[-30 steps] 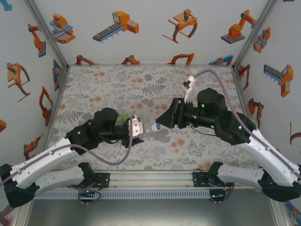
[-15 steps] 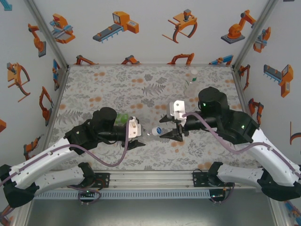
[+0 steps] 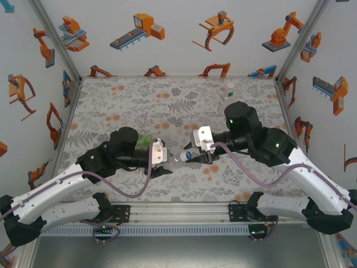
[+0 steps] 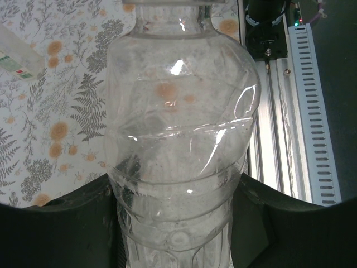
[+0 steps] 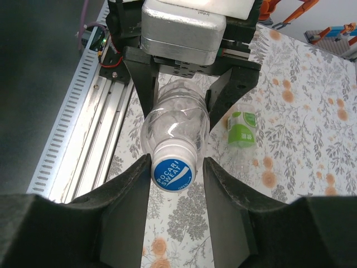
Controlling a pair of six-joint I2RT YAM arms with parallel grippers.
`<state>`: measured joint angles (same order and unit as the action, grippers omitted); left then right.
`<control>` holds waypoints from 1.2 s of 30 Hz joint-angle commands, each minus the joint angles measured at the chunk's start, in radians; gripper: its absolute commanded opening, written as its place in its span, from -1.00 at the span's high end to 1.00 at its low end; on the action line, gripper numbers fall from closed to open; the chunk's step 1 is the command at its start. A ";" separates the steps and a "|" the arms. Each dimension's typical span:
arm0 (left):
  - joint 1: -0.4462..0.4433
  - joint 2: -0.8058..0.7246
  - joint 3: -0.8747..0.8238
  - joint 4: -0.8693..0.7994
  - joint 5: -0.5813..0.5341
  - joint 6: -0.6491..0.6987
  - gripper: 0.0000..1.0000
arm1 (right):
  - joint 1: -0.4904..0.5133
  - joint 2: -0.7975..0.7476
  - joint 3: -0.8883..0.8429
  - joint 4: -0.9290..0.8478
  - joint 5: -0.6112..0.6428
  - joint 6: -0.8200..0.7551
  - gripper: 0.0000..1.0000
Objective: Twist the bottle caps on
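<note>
We are watching the right pincer point(image 5: 173, 187), newly swung in from 3 o'clock, flanking the blue-topped white plastic cap point(image 5: 173, 173); whether it is gripping, we cannot tell. The left pincer point(image 3: 166, 161) is clamping the colourless plastic bottle point(image 4: 178, 139) over the tabletop point(image 3: 139, 100). Tightening is probably remaining.

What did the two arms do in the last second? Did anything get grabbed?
The right gripper swung round and slid left, toward the left arm, until its fingers flank the blue-topped cap on the clear bottle. Whether they already pinch it is unclear. The left gripper kept the bottle clamped, lying sideways, in place.
</note>
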<state>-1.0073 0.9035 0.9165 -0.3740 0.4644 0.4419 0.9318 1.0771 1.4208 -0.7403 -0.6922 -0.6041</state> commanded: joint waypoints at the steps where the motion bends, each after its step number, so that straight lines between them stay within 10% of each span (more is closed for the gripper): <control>1: -0.003 -0.008 0.027 0.009 0.022 0.001 1.00 | 0.001 -0.002 -0.010 0.019 -0.021 -0.030 0.18; 10: -0.002 -0.016 0.023 0.008 0.016 0.004 1.00 | 0.001 0.003 -0.019 0.027 -0.018 0.008 0.36; 14: -0.002 -0.015 0.020 0.010 0.009 0.004 1.00 | 0.000 -0.004 -0.039 0.068 0.012 0.146 0.78; 27: -0.002 -0.029 -0.001 0.038 -0.065 0.015 1.00 | 0.005 -0.083 -0.153 0.059 0.586 1.364 1.00; 36: -0.002 0.003 0.001 0.050 -0.064 0.016 1.00 | 0.045 -0.121 -0.151 0.178 0.600 1.583 1.00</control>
<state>-1.0000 0.9012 0.9115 -0.3653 0.3397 0.4385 0.9760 0.9623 1.2324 -0.5816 -0.2123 0.8600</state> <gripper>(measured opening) 0.546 0.330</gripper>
